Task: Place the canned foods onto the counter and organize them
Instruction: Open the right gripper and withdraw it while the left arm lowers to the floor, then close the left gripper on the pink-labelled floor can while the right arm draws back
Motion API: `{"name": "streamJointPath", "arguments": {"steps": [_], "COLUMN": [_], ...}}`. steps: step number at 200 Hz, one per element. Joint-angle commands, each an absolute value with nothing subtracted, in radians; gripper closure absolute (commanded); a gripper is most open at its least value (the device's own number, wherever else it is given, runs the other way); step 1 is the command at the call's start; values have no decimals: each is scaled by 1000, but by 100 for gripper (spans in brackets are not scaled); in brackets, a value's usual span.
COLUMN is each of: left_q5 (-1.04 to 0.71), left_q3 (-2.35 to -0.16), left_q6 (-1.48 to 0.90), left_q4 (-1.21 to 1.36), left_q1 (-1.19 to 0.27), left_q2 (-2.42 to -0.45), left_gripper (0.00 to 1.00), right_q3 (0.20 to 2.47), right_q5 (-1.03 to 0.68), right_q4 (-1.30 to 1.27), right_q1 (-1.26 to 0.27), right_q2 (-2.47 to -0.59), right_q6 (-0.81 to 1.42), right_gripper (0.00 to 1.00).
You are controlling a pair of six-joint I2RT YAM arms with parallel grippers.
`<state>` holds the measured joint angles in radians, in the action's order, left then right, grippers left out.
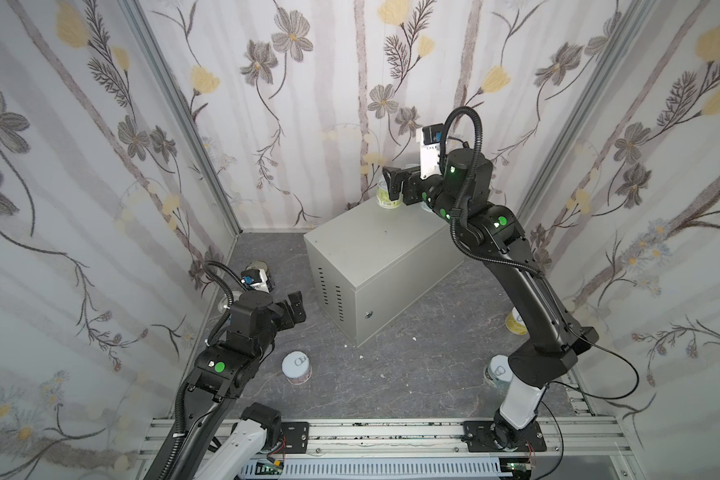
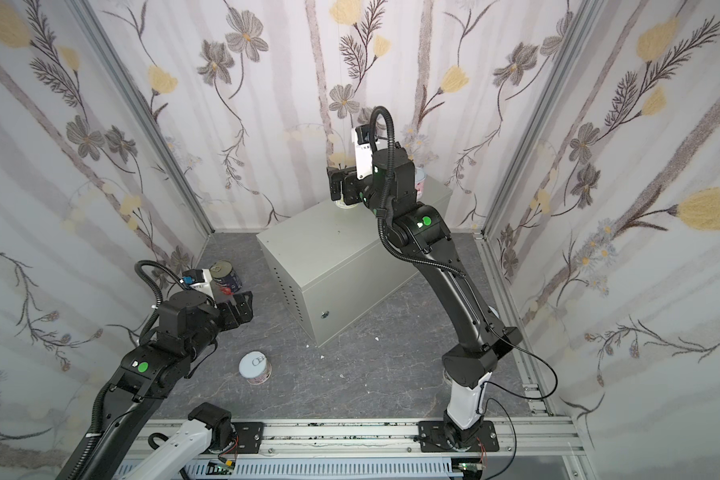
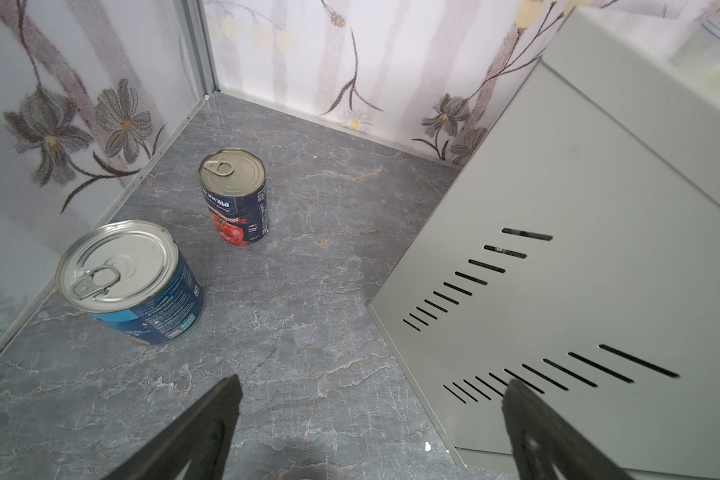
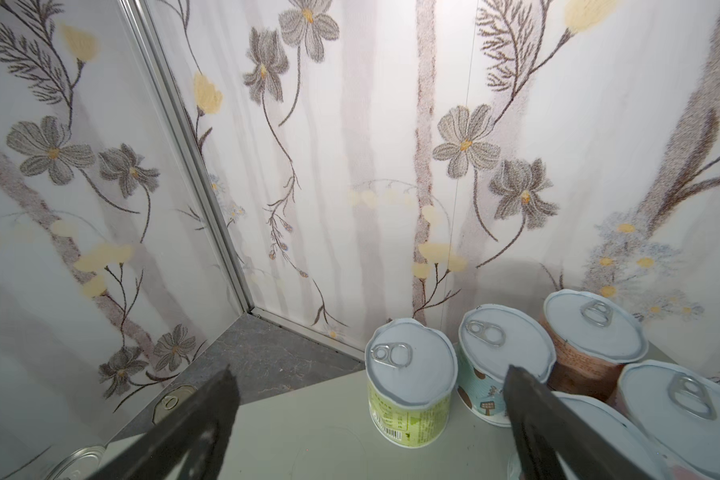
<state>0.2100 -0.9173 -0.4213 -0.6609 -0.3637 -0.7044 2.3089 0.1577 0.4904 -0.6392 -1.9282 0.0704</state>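
Right gripper (image 4: 368, 376), jaws spread, empty, green-label can (image 4: 408, 419) just ahead on counter (image 4: 300, 432): back straight out, probably clearing neighbouring cans (image 4: 504, 345); left gripper (image 3: 373, 384) likewise spread.

Counter (image 1: 375, 249) — matt painted metal (floor (image 1: 412, 374) smooth, marbled).

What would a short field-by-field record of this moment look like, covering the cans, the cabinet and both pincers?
On cabinet: at least five short cans clustered at the far end, a green can among them.
On floor, at least: tall navy-red can, tall blue can, pale short can, yellow can.
Left pincer: open, empty, above the floor, facing the two tall cans.
Right pincer: open, empty, near the green can.
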Motion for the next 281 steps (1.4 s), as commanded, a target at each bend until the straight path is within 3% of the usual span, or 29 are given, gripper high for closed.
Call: {"name": "streamJointPath", "arguments": {"steps": [1,54,113,197,281], "left_q5": [248,272,279,516,715], "left_q3": [-885,-733,-632,-591,-602], "left_q6": [-564,-783,-925,-1156,-1295], "left_q4": [-697,-716,-732,-757,-908], "left_q1": [-364,-365,-418,-777,-859], "left_q2": [-700,-630,-607,-750,-837], "left_gripper": [0,0,0,0,0], "right_q3": [2232,1694,1334,1082,1019], "right_q5": [178,165,177,179,156], "right_q4": [460,185,55,-12,-47], "right_q1": [-647,-657,-652,-621,-619], "right_q2": [-1852,-1493,-1239,-1028,-987], "right_q6": [60,126,174,206,216], "right_gripper": [0,0,0,0,0]}}
